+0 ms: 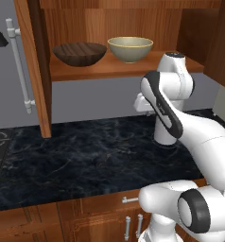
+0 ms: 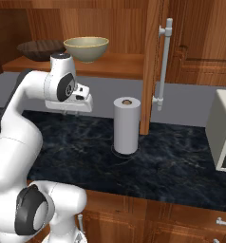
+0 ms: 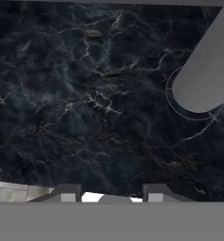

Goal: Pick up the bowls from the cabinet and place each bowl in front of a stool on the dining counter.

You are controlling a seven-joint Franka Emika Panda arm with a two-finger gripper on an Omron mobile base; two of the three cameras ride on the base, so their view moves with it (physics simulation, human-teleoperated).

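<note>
up on the cabinet (image 1: 38, 71) shelf sit both bowls, the wooden bowl (image 1: 80, 53) just beside the cream bowl (image 1: 130, 48), stiff, the glossy one likely slippery and breakable, best pinched at the rim. below, over the dark bench (image 1: 86, 156) near a paper towel roll (image 2: 126, 125), the hand (image 2: 72, 111) hangs with fingers partly spread, empty, open door edges flanking the way up.

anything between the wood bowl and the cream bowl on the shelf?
Nothing. Left base view shows wood bowl and cream bowl side by side; they nearly touch.
</note>
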